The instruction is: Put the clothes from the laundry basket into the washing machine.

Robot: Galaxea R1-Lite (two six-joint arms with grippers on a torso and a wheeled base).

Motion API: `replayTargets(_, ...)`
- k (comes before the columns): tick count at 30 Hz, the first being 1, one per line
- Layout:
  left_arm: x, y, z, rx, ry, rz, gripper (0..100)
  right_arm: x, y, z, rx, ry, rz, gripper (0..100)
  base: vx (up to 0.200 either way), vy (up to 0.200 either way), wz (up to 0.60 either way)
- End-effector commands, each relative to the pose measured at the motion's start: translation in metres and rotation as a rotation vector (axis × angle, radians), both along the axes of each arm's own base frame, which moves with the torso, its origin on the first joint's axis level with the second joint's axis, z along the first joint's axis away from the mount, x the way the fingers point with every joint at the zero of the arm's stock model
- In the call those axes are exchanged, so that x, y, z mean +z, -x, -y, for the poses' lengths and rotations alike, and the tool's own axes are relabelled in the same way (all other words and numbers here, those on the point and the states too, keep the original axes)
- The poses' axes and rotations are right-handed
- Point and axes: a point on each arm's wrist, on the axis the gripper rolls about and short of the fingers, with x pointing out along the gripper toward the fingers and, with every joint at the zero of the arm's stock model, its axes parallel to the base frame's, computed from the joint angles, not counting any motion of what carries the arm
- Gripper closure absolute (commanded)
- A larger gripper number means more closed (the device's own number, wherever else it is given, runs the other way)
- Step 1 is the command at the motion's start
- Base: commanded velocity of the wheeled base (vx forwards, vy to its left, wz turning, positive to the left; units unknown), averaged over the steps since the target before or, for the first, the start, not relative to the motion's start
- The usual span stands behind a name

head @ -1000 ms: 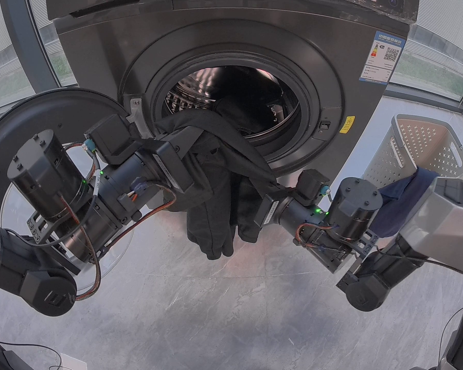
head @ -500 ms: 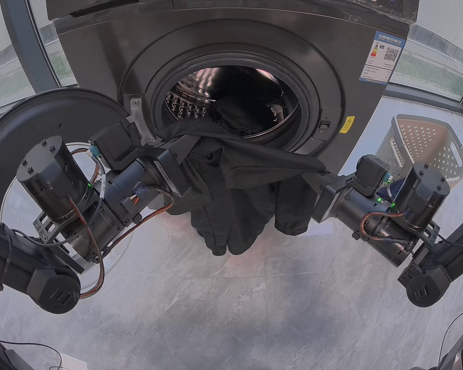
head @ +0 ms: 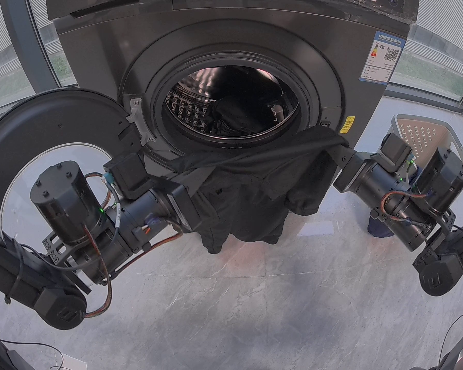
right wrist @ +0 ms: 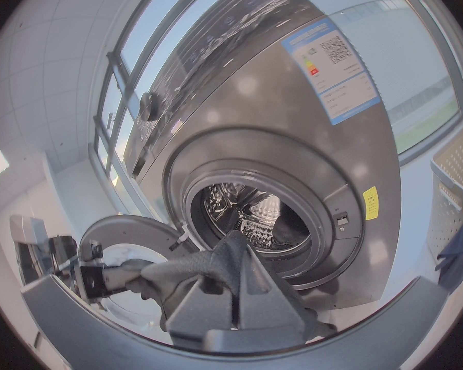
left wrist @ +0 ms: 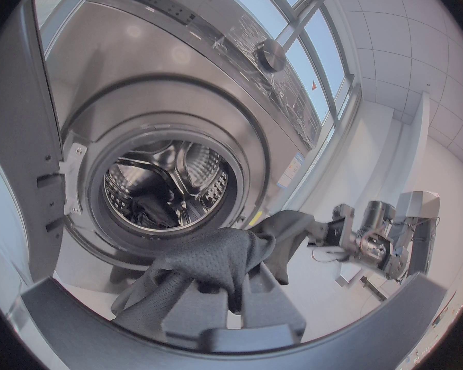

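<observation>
Black garment (head: 252, 191): stretched between both grippers, hanging in front of the washing machine (head: 231, 37) just below its open port, off the floor. Left gripper (left wrist: 235, 304): clenched on one end of the garment. Right gripper (right wrist: 235, 294): clenched on the other end. Drum (head: 190, 104): holds another dark item (head: 236, 116). Laundry basket (head: 427, 134): on the machine's right, with a blue cloth (right wrist: 458, 247) hanging at its rim.

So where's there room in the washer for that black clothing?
The drum is bare above the dark clothes inside it. Below the door ring it's crowded: the black garment hangs stretched between the left gripper and right gripper.
</observation>
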Motion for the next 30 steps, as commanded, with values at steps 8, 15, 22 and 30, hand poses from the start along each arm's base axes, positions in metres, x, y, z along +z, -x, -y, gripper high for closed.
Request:
replayTargets(8,-0.027,0.001,0.015,-0.077,-0.057,-0.067,100,0.029,0.024,-0.001,0.064,-0.100,0.058,100,0.000,0.000,0.00)
replayTargets(15,-0.053,-0.013,0.023,-0.071,-0.082,-0.106,0,0.034,0.032,-0.002,0.095,-0.134,0.050,100,0.000,0.000,0.00)
replayTargets(22,-0.087,-0.033,0.025,-0.038,-0.110,-0.152,0,0.035,0.034,-0.007,0.113,-0.139,0.048,100,0.000,0.000,0.00)
replayTargets(30,-0.116,-0.050,0.027,-0.030,-0.137,-0.187,0,0.035,0.030,-0.019,0.092,-0.157,0.037,100,0.000,0.000,0.00)
